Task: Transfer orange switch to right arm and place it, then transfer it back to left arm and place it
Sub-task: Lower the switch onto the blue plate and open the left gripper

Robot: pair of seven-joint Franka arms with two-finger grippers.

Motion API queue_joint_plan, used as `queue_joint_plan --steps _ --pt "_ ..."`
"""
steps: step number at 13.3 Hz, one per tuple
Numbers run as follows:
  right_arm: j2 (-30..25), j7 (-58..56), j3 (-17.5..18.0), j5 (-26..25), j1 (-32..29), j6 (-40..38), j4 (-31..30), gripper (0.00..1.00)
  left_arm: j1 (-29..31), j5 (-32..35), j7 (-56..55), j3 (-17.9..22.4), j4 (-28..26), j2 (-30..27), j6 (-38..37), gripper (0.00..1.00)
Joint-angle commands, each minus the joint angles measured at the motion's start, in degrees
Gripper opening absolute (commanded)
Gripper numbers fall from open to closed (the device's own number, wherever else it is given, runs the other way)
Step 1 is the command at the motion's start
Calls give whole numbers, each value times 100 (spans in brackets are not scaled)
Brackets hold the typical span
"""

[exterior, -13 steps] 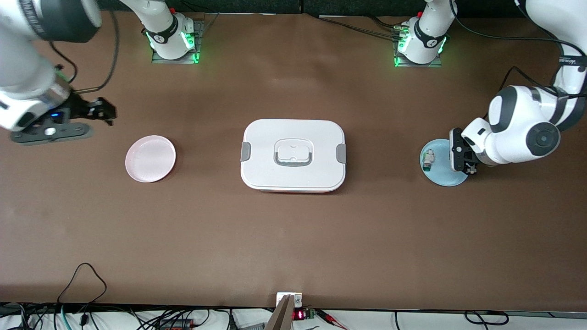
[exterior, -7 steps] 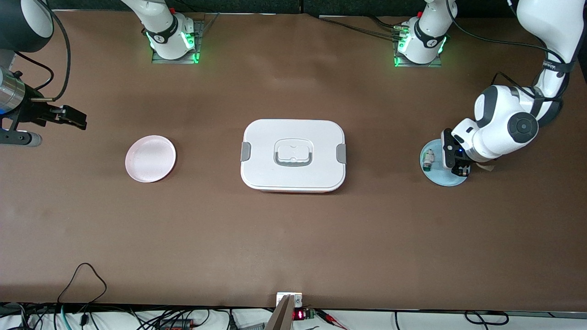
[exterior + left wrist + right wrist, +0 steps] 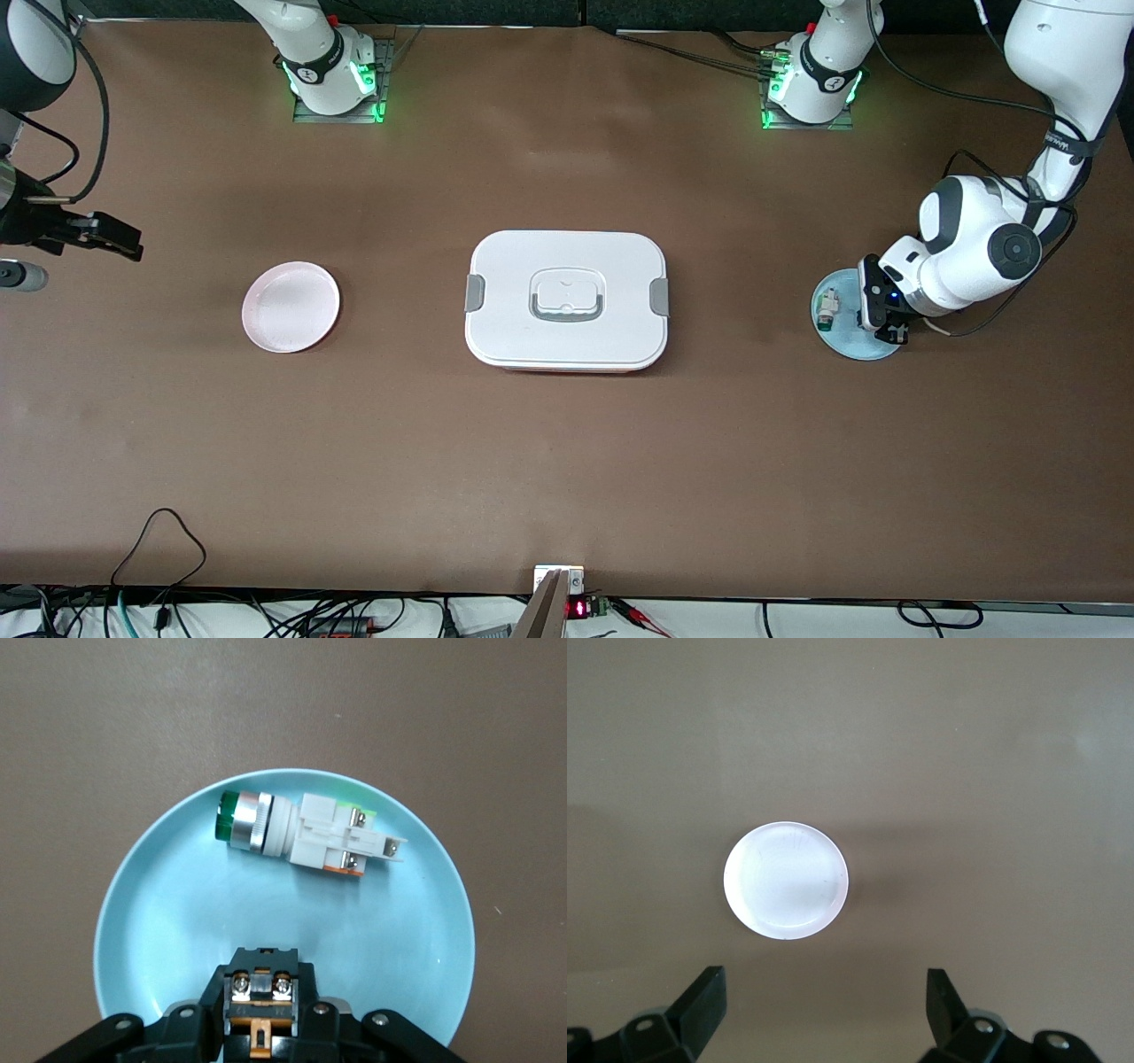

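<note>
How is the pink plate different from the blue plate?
The pink plate has nothing on it; the blue plate holds a white switch. The pink plate lies toward the right arm's end of the table, the blue plate toward the left arm's. Both are round.

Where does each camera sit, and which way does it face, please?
Front view: high across the table, facing both bases; shows both arms, left gripper over the light-blue plate, right gripper over the table's right-arm end, box central.
Left wrist view: on the left arm, looking down at that plate and a green-ended switch; own jaws shut on the orange switch.
Right wrist view: on the right arm, looking down at the pink plate; own jaws open.
Shared: front and each wrist view share that wrist's plate.
</note>
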Motion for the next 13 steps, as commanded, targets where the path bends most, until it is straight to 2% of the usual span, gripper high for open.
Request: queue_joint_plan --steps 1,2,4,5,6,7,11,13 --pt "37 -52 5 311 -46 -28 50 100 114 105 69 -34 2 155 210 0" --pt "20 -69 -13 504 -133 -63 -11 100 114 105 60 -34 2 182 246 0" --pt "-15 -131 -13 541 -239 -46 -125 100 114 105 25 -34 2 191 246 0" --pt "-67 -131 -13 541 -231 -46 -230 100 114 105 16 -34 2 200 246 6" --pt "-207 -122 -13 541 -222 24 -466 100 114 105 -1 -34 2 208 246 28" --pt "-348 -96 -4 541 -213 146 -660 100 114 105 -28 -34 2 217 237 99" --pt "-621 -52 5 524 -187 200 -872 100 114 105 -220 -34 90 51 80 100" --pt "-727 18 48 515 -187 174 -917 100 97 105 -676 -69 291 -168 -594 100"
